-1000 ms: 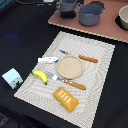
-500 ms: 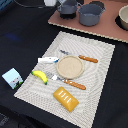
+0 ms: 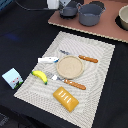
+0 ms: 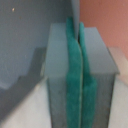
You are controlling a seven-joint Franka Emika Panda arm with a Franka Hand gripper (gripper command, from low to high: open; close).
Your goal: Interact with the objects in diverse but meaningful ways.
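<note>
At the far top edge of the exterior view, the gripper was over the small grey blue-handled saucepan, its teal-padded fingers pressed together, apparently grasping the pan's rim; that saucepan sat directly beneath.

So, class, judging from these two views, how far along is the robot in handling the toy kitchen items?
Nothing looks done: the banana, white-and-blue tube and yellow-orange slab lie on the placemat, with the pale blue carton beside it. In hand: the gripper is at the grey saucepan, its pads together. Handling the rest remains.
</note>
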